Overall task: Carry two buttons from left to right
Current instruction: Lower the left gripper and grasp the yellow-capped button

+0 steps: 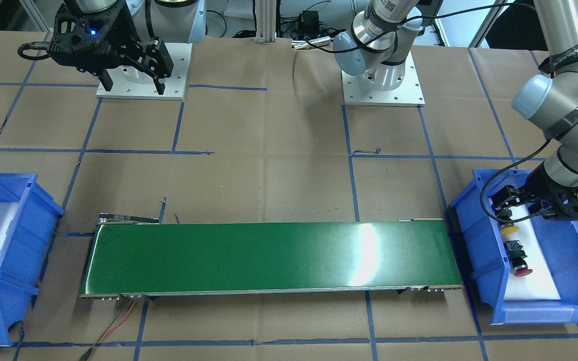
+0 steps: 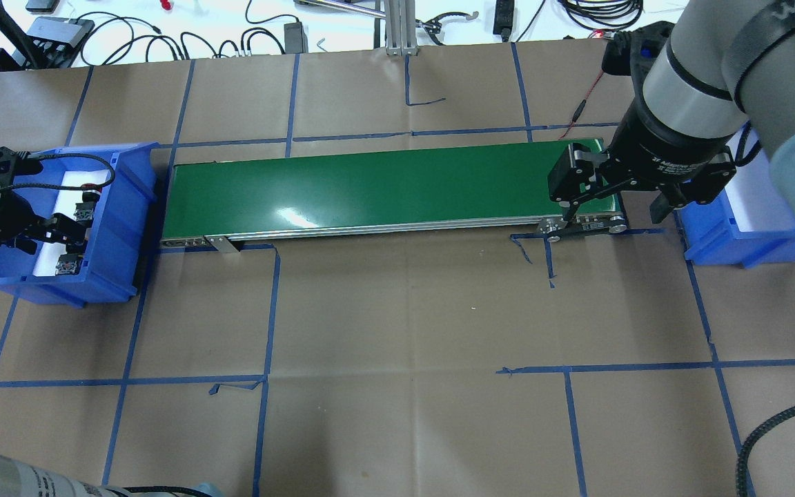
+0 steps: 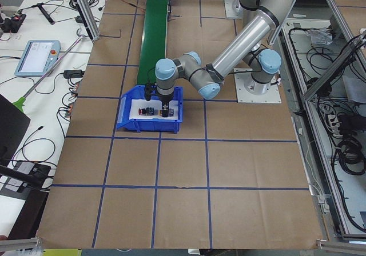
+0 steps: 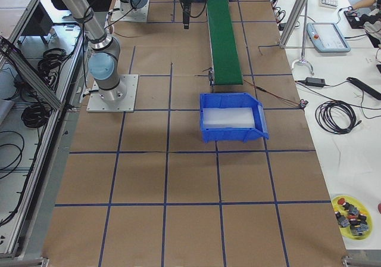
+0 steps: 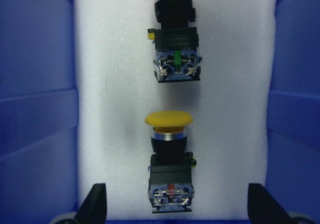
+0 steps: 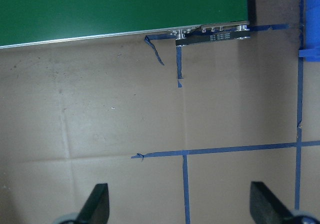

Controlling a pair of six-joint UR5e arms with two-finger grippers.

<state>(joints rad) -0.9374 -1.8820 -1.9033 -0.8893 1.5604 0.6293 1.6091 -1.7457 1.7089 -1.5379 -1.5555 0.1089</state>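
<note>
Two buttons lie on white foam in the blue bin at my left end of the table. The yellow-capped button rests between the fingertips of my left gripper, which hangs open just above it with a wide gap on both sides. From the front, that gripper sits low inside the bin beside the yellow cap. The red-capped button lies beyond it, untouched, its block facing the yellow cap. My right gripper is open and empty, raised near the conveyor's other end.
A green conveyor belt spans the middle of the table between the bins. A second blue bin with white foam stands at my right end. Blue tape lines cross the brown paper. A yellow dish of spare parts sits off the table.
</note>
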